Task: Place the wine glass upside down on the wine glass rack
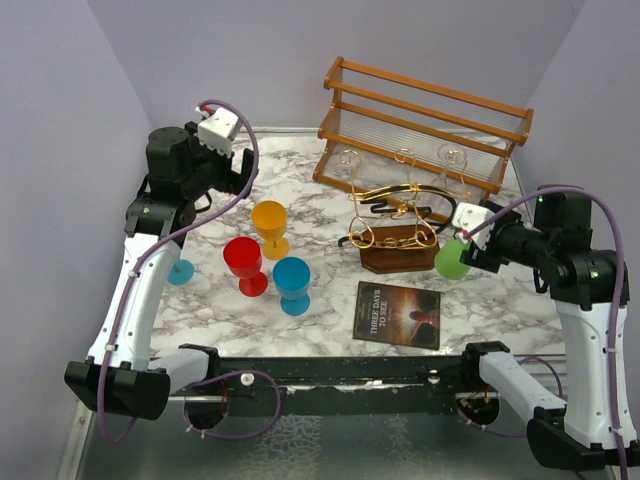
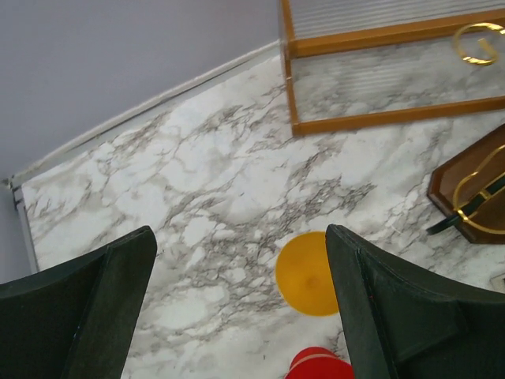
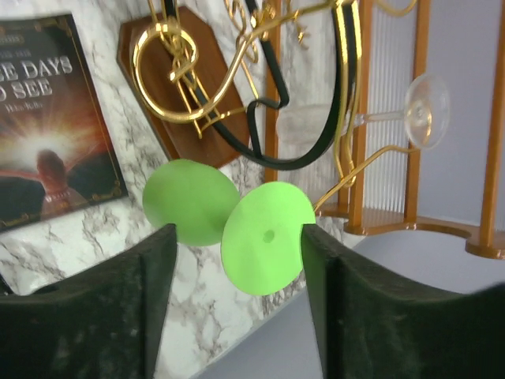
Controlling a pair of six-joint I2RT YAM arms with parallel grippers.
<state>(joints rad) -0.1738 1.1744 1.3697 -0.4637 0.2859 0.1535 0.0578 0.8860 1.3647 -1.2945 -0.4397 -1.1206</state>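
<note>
Green, the wine glass (image 1: 452, 262) sits tilted at the tip of the right claw (image 3: 239, 233), just beside the dark wooden base of the wine glass rack (image 1: 397, 236) and not on its gold wire loops. In the right wrist view its round foot faces the camera and its bowl points away toward the rack. The right arm rises from its base at the near right edge, bends at the elbow and reaches leftward toward the rack, wrist rolled. That claw stands partly spread, one finger overlapping the foot's rim and the other at the bowl's edge; whether they pinch the glass cannot be told. Near the rack base a book (image 1: 398, 314) lies flat on the marble tabletop (image 1: 330, 180), its cover reading "THREE DAYS TO SEE". The left arm is folded up at the far left, its left claw (image 2: 241, 253) wide apart and empty, pointing nearly level, higher than a yellow glass (image 2: 308, 272).
</note>
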